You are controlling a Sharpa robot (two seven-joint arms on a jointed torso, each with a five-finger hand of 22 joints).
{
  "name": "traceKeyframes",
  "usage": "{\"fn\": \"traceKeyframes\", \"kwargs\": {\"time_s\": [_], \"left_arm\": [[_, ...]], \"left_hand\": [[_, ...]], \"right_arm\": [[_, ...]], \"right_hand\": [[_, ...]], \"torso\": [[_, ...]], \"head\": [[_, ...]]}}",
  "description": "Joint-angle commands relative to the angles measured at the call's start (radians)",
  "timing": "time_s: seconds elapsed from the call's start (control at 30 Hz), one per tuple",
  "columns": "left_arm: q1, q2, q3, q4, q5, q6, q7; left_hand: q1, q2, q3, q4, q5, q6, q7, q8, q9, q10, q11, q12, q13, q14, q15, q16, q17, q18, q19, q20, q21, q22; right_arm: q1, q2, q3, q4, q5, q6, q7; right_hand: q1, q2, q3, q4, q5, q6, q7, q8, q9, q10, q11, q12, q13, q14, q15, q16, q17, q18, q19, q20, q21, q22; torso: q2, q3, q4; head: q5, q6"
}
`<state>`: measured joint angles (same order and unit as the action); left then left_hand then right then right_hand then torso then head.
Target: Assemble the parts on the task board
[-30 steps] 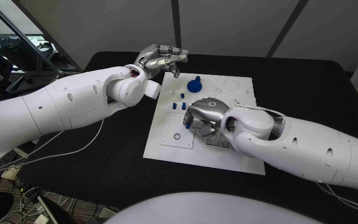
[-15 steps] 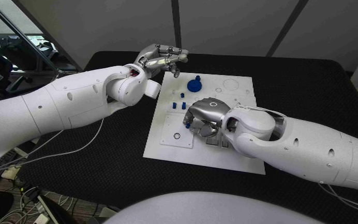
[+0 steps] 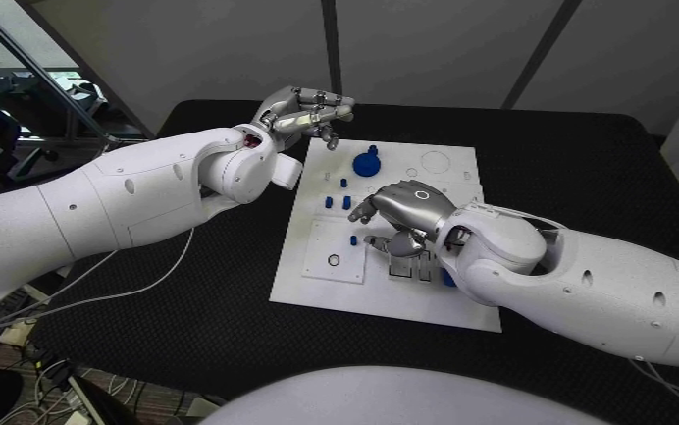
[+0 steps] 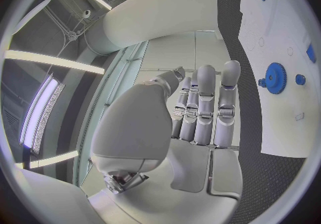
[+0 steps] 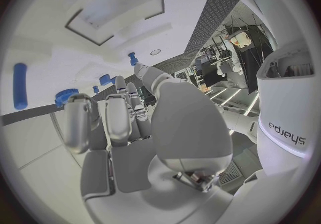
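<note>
Black table [image 3: 566, 165] carries the task board [image 3: 319, 283]; the right hand [image 3: 403, 214], fingers loosely curled and empty, could knock the small blue pegs [image 3: 337, 201], while the left hand [image 3: 300, 111] hovers half-curled, holding nothing, at the board's far corner.

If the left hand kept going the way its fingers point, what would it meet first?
Probably nothing on the task board: the left hand is raised at the board's far corner with fingers aimed to the right, past the blue gear. Depth is unclear.

Right hand [image 5: 127, 144] above task board [image 5: 100, 37]
</note>
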<state>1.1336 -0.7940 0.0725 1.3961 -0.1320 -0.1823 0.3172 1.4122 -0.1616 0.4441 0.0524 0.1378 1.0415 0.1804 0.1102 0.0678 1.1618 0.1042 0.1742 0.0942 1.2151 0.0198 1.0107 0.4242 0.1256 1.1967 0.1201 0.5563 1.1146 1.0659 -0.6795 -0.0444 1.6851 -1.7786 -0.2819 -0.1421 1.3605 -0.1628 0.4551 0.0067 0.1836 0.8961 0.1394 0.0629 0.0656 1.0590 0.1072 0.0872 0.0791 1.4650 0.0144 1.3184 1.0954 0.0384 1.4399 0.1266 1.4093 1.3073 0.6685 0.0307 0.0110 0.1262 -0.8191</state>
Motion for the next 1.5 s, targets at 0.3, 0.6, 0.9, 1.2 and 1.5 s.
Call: {"fn": "traceKeyframes", "kwargs": {"time_s": [0.3,0.6,0.9,1.2,1.5], "left_arm": [[0.002,-0.005,-0.001,0.003,0.004,0.014,0.004],[0.002,-0.008,-0.001,0.002,0.004,0.014,0.01],[0.002,-0.008,-0.001,0.003,0.004,0.015,0.009],[0.002,-0.012,-0.001,0.005,0.004,0.015,0.007],[0.002,-0.013,-0.001,0.004,0.004,0.014,0.005]], "left_hand": [[-0.002,0.009,-0.004,-0.003,-0.006,-0.005,0.0,-0.004,-0.001,-0.006,-0.002,0.006,0.001,-0.006,-0.001,-0.003,-0.002,0.052,-0.007,-0.003,-0.001,-0.001],[-0.001,0.009,-0.004,-0.004,-0.006,-0.006,0.0,-0.004,-0.001,-0.007,-0.002,0.007,0.001,-0.006,-0.001,-0.004,-0.002,0.052,-0.007,-0.003,-0.001,-0.001],[-0.001,0.009,-0.004,-0.004,-0.006,-0.006,0.0,-0.004,-0.001,-0.007,-0.002,0.007,0.001,-0.006,-0.001,-0.004,-0.002,0.052,-0.007,-0.003,-0.001,-0.001],[-0.002,0.008,-0.005,-0.004,-0.006,-0.006,0.0,-0.004,-0.001,-0.007,-0.001,0.008,0.002,-0.007,-0.001,-0.004,-0.003,0.052,-0.007,-0.003,-0.002,-0.002],[-0.002,0.008,-0.005,-0.004,-0.006,-0.006,0.0,-0.004,-0.001,-0.007,-0.001,0.008,0.002,-0.007,-0.001,-0.004,-0.003,0.052,-0.007,-0.003,-0.002,-0.002]], "right_arm": [[0.034,-0.188,0.068,0.094,0.098,0.056,-0.059],[0.052,-0.206,0.085,0.033,0.096,0.11,-0.065],[0.054,-0.146,0.079,-0.04,0.062,0.158,-0.058],[0.054,-0.12,0.064,-0.058,0.045,0.225,-0.058],[0.053,-0.121,0.06,-0.06,0.02,0.242,-0.07]], "right_hand": [[-0.039,-0.017,-0.054,0.017,-0.001,0.05,0.016,0.012,0.008,0.008,-0.007,0.025,-0.008,0.02,0.001,-0.007,-0.01,0.012,0.002,-0.005,-0.003,0.105],[-0.034,-0.014,-0.133,0.029,0.012,0.045,0.006,0.005,0.005,-0.029,-0.003,0.028,-0.01,0.019,0.004,-0.01,-0.02,0.015,-0.005,-0.003,-0.017,0.094],[-0.01,0.005,-0.151,0.027,0.01,0.051,0.001,0.006,0.006,-0.039,-0.001,0.034,-0.011,0.019,0.005,-0.01,-0.023,0.016,-0.006,-0.002,-0.021,0.092],[0.013,0.035,-0.14,0.028,0.013,0.123,0.011,0.03,0.016,0.05,-0.017,0.081,-0.001,0.024,-0.008,0.001,-0.011,0.007,0.019,-0.01,0.01,0.121],[0.027,0.041,-0.112,0.025,0.014,0.161,0.011,0.037,0.017,0.099,-0.025,0.082,0.0,0.027,-0.014,0.009,-0.005,0.001,0.036,-0.018,0.032,0.143]], "torso": [[-0.001,-0.0012,-0.0015],[-0.002,-0.0012,0.0005],[0.001,-0.0016,0.0005],[0.001,-0.0009,0.0009],[-0.001,-0.0001,0.0005]], "head": [[-0.04,0.026],[-0.058,0.042],[-0.057,0.043],[-0.053,0.035],[-0.051,0.034]]}}
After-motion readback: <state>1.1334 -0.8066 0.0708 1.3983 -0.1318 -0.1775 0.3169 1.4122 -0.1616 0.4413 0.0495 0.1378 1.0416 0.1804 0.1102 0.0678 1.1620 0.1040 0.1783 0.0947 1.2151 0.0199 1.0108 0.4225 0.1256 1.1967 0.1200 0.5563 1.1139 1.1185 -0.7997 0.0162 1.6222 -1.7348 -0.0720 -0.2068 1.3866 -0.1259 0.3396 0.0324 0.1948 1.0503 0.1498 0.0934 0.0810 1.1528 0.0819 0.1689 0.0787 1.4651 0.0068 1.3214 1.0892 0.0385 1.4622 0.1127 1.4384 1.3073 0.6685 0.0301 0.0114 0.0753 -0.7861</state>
